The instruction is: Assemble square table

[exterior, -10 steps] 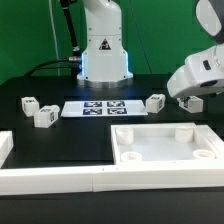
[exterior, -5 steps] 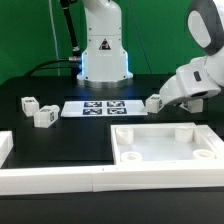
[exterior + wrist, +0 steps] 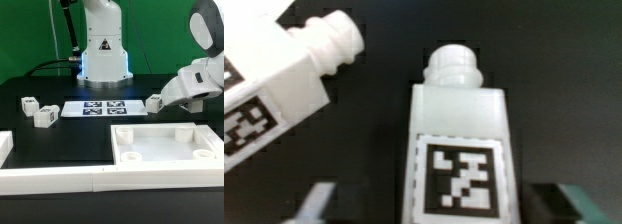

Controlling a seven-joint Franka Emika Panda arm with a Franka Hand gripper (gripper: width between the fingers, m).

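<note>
The square tabletop [image 3: 165, 146] lies at the front of the exterior view's right, rim up, with round corner sockets. Two tagged white legs [image 3: 29, 103] [image 3: 44, 116] lie at that view's left. Another leg [image 3: 155, 102] lies right of the marker board. My gripper [image 3: 172, 97] is low beside that leg. In the wrist view my gripper [image 3: 438, 205] is open. Its fingers [image 3: 310, 205] stand on either side of a tagged leg [image 3: 457, 120] without touching it. A second leg [image 3: 287, 65] lies close by.
The marker board [image 3: 99, 108] lies flat in front of the robot base [image 3: 104, 50]. Long white border bars [image 3: 50, 177] run along the front edge, with a short one at the exterior view's left [image 3: 4, 146].
Since a second ago my gripper has swung toward the exterior view's left and dropped down over the legs by the marker board. It has barely moved in the last half second.
</note>
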